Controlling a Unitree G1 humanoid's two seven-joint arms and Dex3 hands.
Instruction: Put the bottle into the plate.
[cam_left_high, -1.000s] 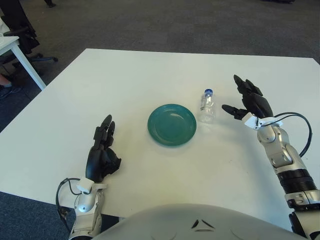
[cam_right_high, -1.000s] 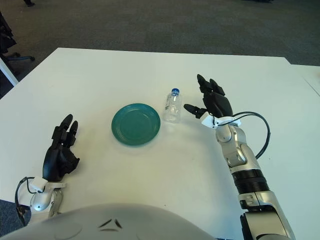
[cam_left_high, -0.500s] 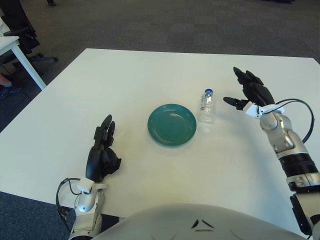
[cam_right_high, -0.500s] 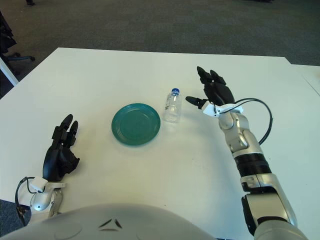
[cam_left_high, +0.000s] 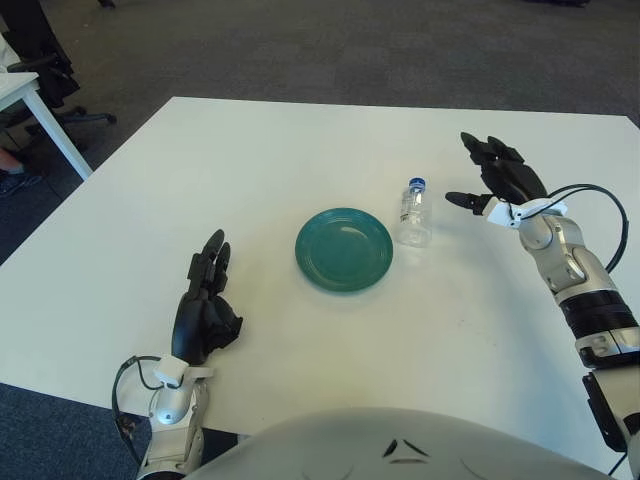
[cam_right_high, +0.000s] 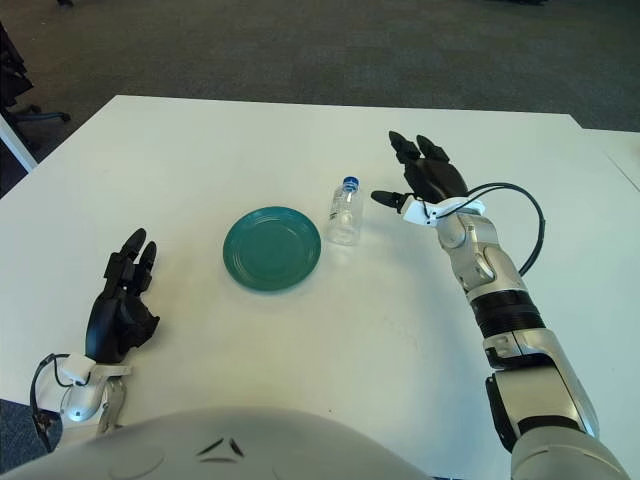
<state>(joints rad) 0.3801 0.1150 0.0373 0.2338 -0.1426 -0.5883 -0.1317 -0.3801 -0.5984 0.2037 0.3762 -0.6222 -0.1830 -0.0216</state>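
Approach step: the right robot hand (cam_left_high: 497, 182), fingers spread and empty, hovers just right of the bottle lying on its side, which it must next close around and carry to the plate (cam_left_high: 343, 249); the left robot hand (cam_left_high: 205, 310) idles, loosely open, left of the plate.

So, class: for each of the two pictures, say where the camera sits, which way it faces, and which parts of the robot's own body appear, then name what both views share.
Left eye view: on the robot's head, facing forward and down at the white table; shows the left robot hand, right robot hand, both forearms and the grey chest.
Right eye view: same head, slightly to the right, same downward aim; same body parts, shifted leftward.
Shared: the green plate with the bottle lying on its side to the right, and the open right robot hand beside the bottle, apart from it.
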